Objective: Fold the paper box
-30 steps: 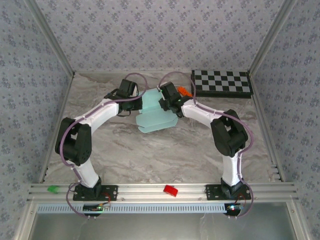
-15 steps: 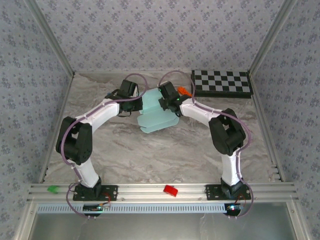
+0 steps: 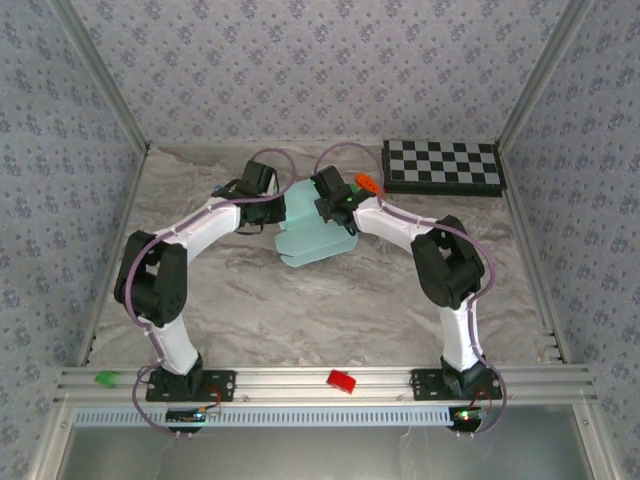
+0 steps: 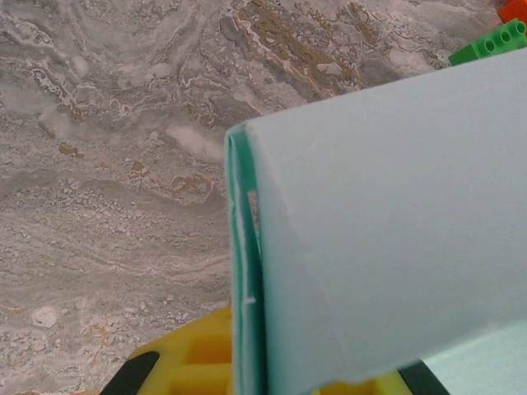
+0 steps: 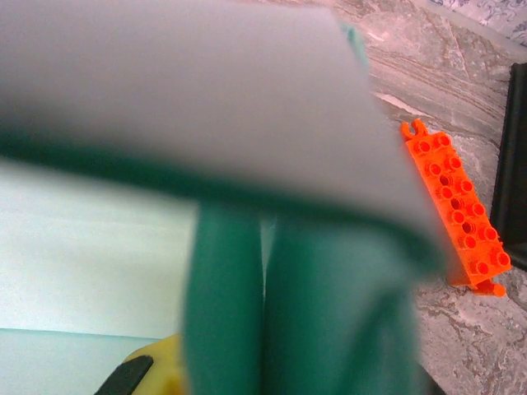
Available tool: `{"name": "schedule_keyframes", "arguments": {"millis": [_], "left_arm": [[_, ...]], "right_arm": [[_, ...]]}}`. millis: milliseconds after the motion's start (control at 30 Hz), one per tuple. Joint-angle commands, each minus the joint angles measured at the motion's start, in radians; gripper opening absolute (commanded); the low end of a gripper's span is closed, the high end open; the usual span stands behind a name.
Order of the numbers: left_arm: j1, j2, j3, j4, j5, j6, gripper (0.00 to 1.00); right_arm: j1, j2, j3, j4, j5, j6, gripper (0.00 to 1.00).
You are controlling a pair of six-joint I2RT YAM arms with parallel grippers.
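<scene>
The box (image 3: 312, 235) sits at the middle of the far half of the marbled worktop (image 3: 300, 300), between the two arms. It is part folded: a pale aqua panel lies low toward the near side with rounded tabs along its edge, and another panel rises at the far side. The left claw (image 3: 275, 205) meets the box at its far left edge. In the left wrist view a folded edge of the box (image 4: 247, 271), darker green on the inside, runs straight down between the yellow fingers (image 4: 185, 362). The left claw (image 4: 263, 374) is closed tight on that fold. The right claw (image 3: 330, 208) is at the far right edge of the box, facing the left one. In the right wrist view blurred cardboard (image 5: 181, 90) lies right against the lens, with two green folds dropping toward a yellow finger (image 5: 144, 370) at the bottom. I cannot tell whether this claw has pinched the card or stands a little open. An orange brick (image 5: 457, 222) lies on the worktop just right of the box. A green brick (image 4: 490, 41) shows beyond the box in the left wrist view. A checkerboard (image 3: 443, 167) lies at the far right corner, apart from the box.
</scene>
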Motion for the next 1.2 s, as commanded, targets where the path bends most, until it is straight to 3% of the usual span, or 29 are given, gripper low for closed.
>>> {"name": "schedule_keyframes", "arguments": {"millis": [0, 133, 333, 600, 767, 1000, 1167], "left_arm": [[0.003, -0.007, 0.039, -0.029, -0.019, 0.017, 0.00], [0.003, -0.006, 0.042, -0.032, -0.015, 0.015, 0.00], [0.003, -0.004, 0.045, -0.033, -0.014, 0.014, 0.00], [0.004, -0.003, 0.048, -0.036, -0.017, 0.012, 0.00], [0.003, 0.002, 0.050, -0.038, -0.018, 0.010, 0.00], [0.003, 0.008, 0.053, -0.039, -0.014, 0.010, 0.00], [0.003, 0.008, 0.052, -0.041, -0.011, 0.010, 0.00]], "right_arm": [[-0.009, 0.038, 0.007, -0.097, 0.136, -0.020, 0.00], [-0.010, 0.028, 0.013, -0.109, 0.063, -0.018, 0.01], [-0.010, -0.004, 0.017, -0.106, -0.068, 0.011, 0.14], [-0.009, -0.014, 0.040, -0.135, -0.093, 0.030, 0.30], [-0.011, -0.031, 0.040, -0.142, -0.117, 0.043, 0.33], [-0.018, -0.057, 0.042, -0.126, -0.170, 0.093, 0.53], [-0.030, -0.071, 0.047, -0.106, -0.189, 0.131, 0.58]]}}
